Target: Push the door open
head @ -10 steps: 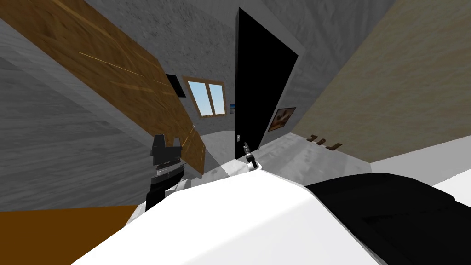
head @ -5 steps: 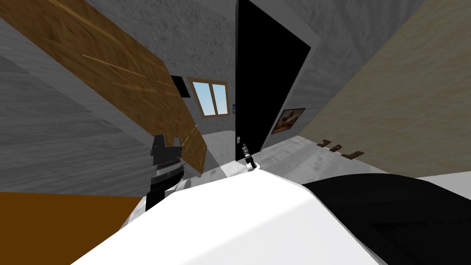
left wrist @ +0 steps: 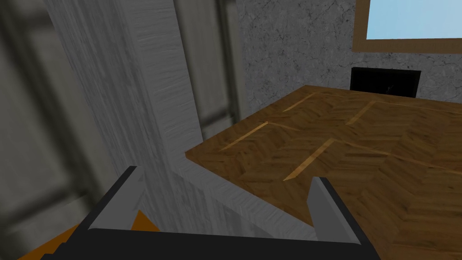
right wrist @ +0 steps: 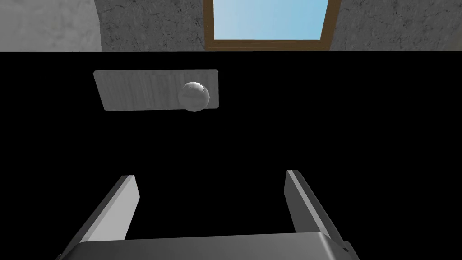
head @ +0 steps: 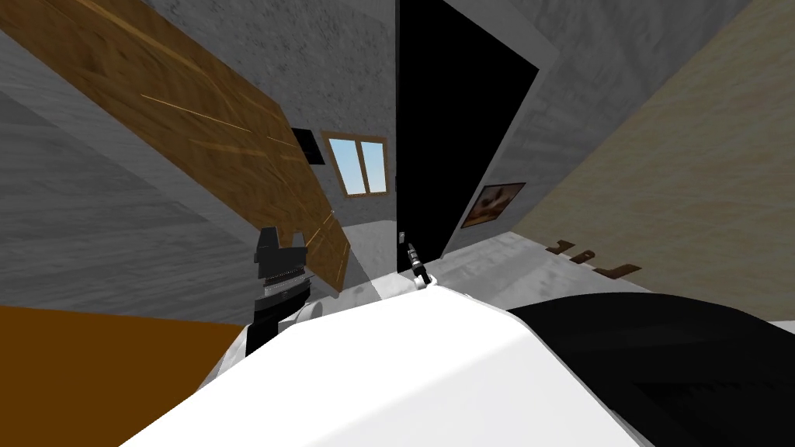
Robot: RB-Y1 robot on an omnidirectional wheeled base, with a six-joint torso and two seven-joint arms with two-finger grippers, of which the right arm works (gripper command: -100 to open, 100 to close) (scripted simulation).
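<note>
The door [head: 450,132] is a flat black leaf standing straight ahead in the head view, with a small grey handle plate [head: 401,234] low on its left edge. My right gripper [head: 412,250] sits just below that plate, close to the door face. In the right wrist view the gripper [right wrist: 210,194] is open, pointing at the black door [right wrist: 338,135], with the grey plate [right wrist: 135,90] and its round knob [right wrist: 195,96] ahead of the fingertips. My left gripper [head: 278,250] is held off to the left, open [left wrist: 225,198], beside an upright wooden panel.
A grey frame post [left wrist: 149,104] stands close by the left gripper. A window [head: 359,164] and a small black panel [head: 309,145] are on the far grey wall. A framed picture [head: 493,203] and wall hooks [head: 590,260] lie right of the door. An orange surface [head: 93,372] is at lower left.
The whole head view has shifted: the door now looks wider and the picture and hooks have slid right, so I have moved. Both arms keep their place before my chest.
</note>
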